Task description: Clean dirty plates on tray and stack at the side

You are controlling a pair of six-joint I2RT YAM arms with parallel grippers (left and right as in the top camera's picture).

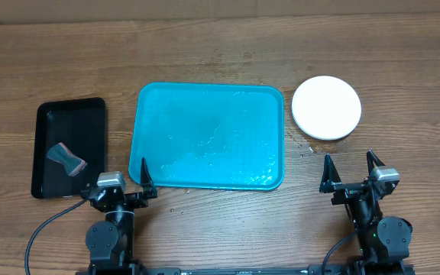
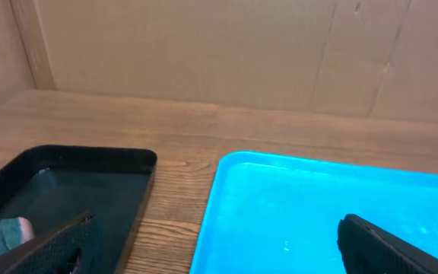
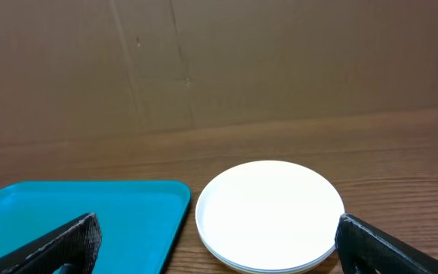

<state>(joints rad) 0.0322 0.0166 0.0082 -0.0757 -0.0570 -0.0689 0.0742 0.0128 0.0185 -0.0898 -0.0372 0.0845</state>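
I count one turquoise tray in the middle of the wooden table. It holds no plates, and its floor shines with wet patches. The plates stand in one stack on the table off the tray's far right corner, close beside its rim but not touching it. From overhead only the white top plate shows. My right wrist view shows at least one more rim under it, but I cannot count the stack for certain or tell the colours of the lower plates. A few small droplets lie on the wood between the stack and the tray's right edge. To the left of the turquoise tray, with a strip of table between, is one smaller black tray, and on it lies one small grey sponge, towards its near end. My left claw sits at the near edge of the table, spread wide and holding nothing, with one of its fingers over the black tray's near corner and the other over the turquoise tray's near left corner. My right claw is also at the near edge, just in front of the stack, equally wide and also holding nothing.
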